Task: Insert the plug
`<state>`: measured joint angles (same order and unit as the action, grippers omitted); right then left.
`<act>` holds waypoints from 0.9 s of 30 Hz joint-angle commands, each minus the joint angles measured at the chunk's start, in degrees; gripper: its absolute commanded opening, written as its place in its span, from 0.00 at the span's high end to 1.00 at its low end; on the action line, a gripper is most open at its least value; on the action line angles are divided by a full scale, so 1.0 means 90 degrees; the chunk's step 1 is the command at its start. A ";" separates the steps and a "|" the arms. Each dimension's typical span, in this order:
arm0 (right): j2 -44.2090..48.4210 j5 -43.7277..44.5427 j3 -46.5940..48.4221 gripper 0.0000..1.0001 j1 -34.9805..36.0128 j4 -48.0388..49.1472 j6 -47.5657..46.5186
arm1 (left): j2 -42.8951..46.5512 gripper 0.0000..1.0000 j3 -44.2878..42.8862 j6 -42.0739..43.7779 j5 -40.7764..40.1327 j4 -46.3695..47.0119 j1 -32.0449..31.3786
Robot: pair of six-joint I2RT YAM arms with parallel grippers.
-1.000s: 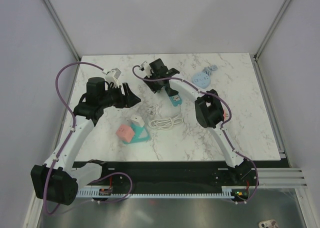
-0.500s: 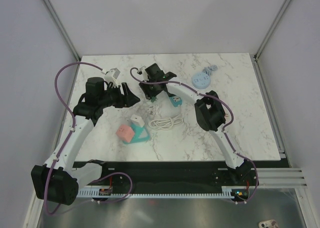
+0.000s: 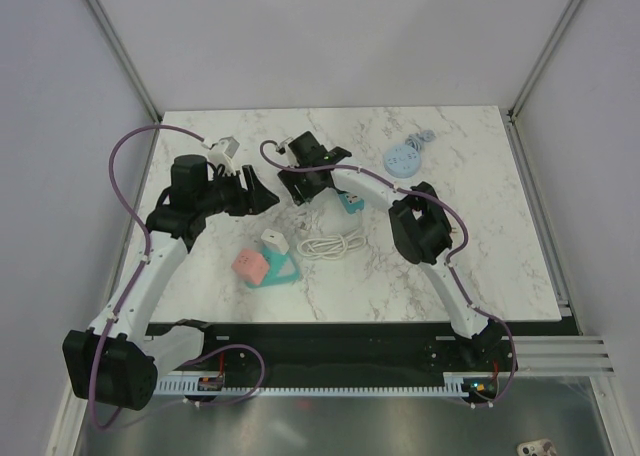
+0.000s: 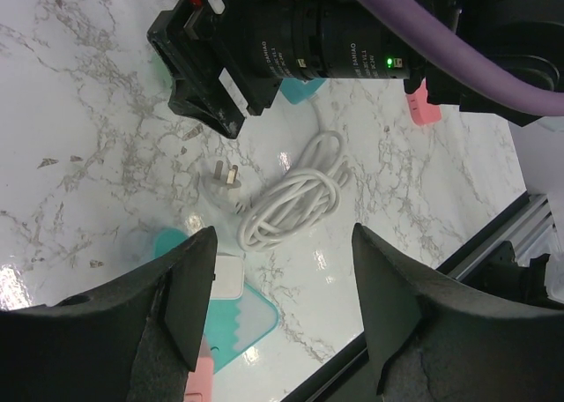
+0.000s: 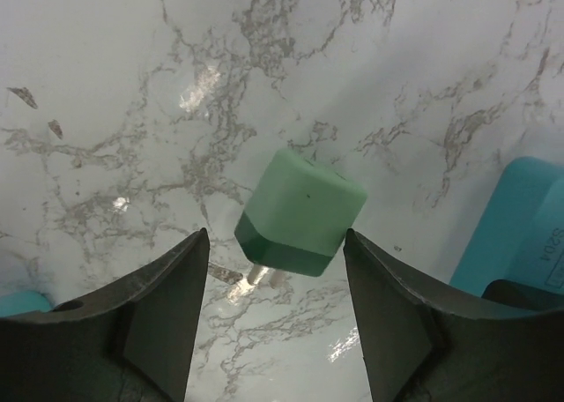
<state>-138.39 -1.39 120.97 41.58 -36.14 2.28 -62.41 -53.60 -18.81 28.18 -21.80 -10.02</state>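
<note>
A green plug adapter (image 5: 300,210) lies on its side on the marble table, its metal pins pointing away from the camera. My right gripper (image 5: 275,252) is open, low over the table, one finger on each side of the adapter without touching it. In the top view this gripper (image 3: 300,186) covers the adapter. A white plug (image 4: 224,182) with its coiled white cable (image 4: 295,199) lies just beyond. A teal base (image 3: 282,271) carries a white cube socket (image 3: 272,244) and a pink block (image 3: 249,265). My left gripper (image 4: 284,270) is open and empty, held above the table.
A teal block (image 3: 349,201) lies by the right gripper and shows in the right wrist view (image 5: 520,226). A blue disc (image 3: 403,159) with small blue parts sits at the back right. A small white and grey piece (image 3: 226,148) is mounted on my left gripper.
My right gripper has moved left and toward the front, over the green adapter. The left arm has not moved.
</note>
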 commanded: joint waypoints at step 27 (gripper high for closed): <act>-0.0112 0.1326 -0.0062 0.32 0.0028 0.0764 0.2802 | 0.0109 0.31 0.0057 -0.0185 0.0101 0.0381 0.0098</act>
<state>-139.57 7.46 119.70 41.52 -32.29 21.80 -62.41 -53.23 -18.90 28.62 -20.82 -9.58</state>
